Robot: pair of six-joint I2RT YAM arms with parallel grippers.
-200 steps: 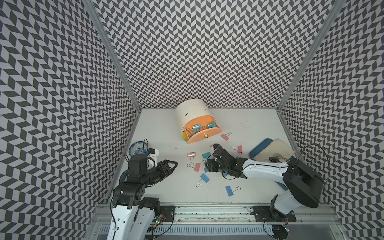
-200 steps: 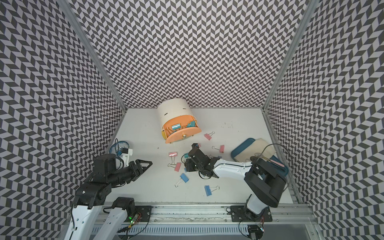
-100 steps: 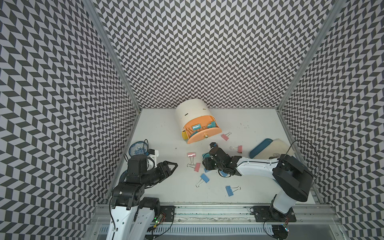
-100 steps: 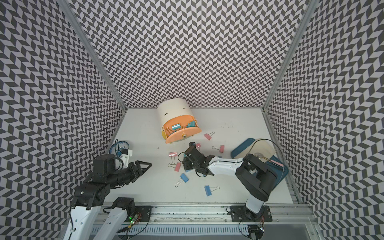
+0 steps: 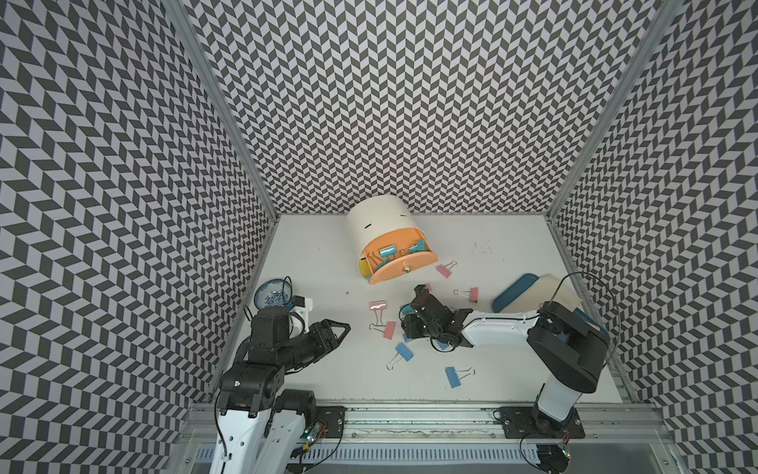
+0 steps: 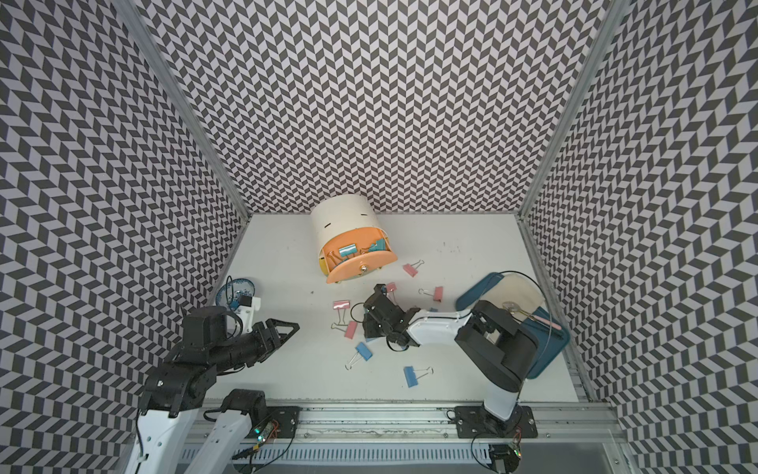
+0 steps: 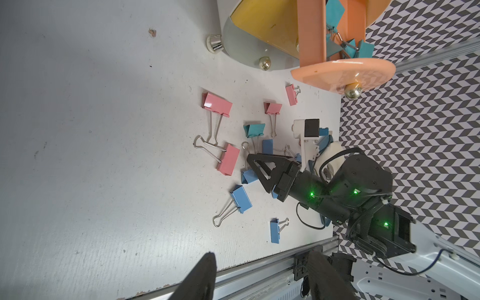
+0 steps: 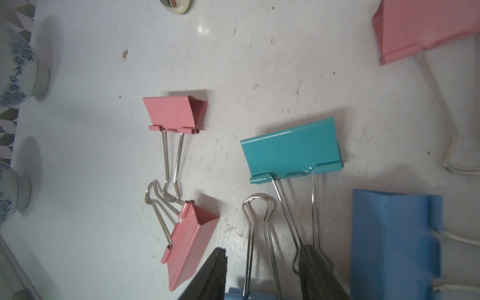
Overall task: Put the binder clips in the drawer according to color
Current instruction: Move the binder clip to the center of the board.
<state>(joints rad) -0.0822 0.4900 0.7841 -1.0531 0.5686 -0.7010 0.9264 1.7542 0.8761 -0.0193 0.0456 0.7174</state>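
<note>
Now the right gripper (image 8: 262, 249) hangs low over the table (image 8: 91, 155), fingers parted and gripping nothing; a blue clip (image 8: 246, 294) pokes its wire loop between them, and the teal clip (image 8: 291, 153) lies just beyond the fingertips, its handles running back to one of them. Two pink clips (image 8: 176, 113) sit farther out beside it. Well away, the left gripper (image 7: 262, 254) hovers spread and empty. Farthest off, teal clips (image 5: 387, 251) rest in the open orange drawer (image 5: 404, 269).

The left arm (image 5: 283, 353) is bent at the lower left in a top view. The left gripper (image 5: 338, 328) points right, jaws apart. The right arm (image 5: 500, 332) reaches left. The right gripper (image 5: 407, 324) is low, jaws apart.
</note>
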